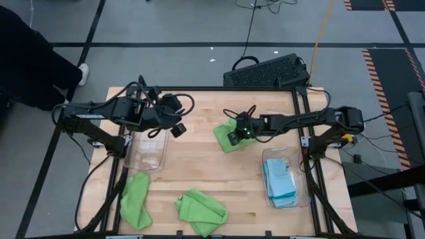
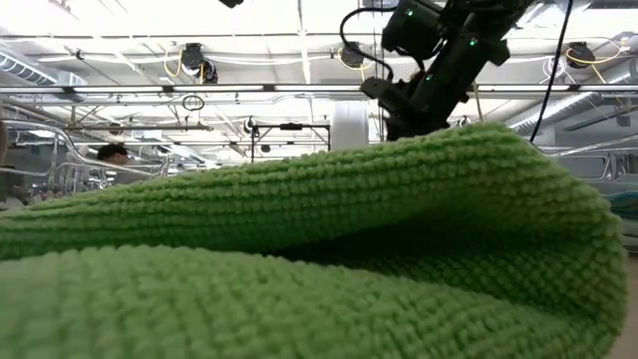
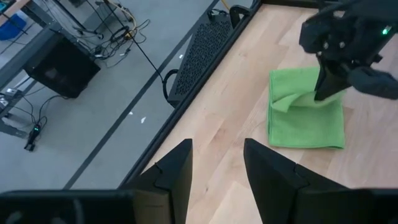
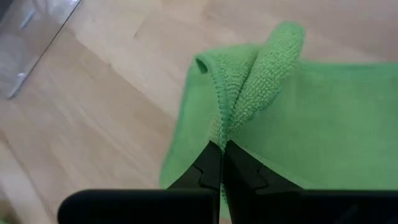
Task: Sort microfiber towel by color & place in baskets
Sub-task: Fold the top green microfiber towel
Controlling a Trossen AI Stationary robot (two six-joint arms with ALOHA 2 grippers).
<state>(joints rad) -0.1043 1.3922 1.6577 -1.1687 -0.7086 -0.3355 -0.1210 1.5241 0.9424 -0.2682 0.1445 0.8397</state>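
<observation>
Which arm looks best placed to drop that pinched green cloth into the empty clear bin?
Probably the right. Its jaws are already shut on the green towel mid-table. The left gripper holds nothing, hanging by the empty bin.

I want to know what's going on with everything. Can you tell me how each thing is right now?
Right hand: shut, pinching a fold of the middle green towel.
Left hand: open, empty, above the left basket.
Left basket: empty.
Right basket: holds blue towels.
Two other green towels: crumpled at the table's front, unsorted.
</observation>
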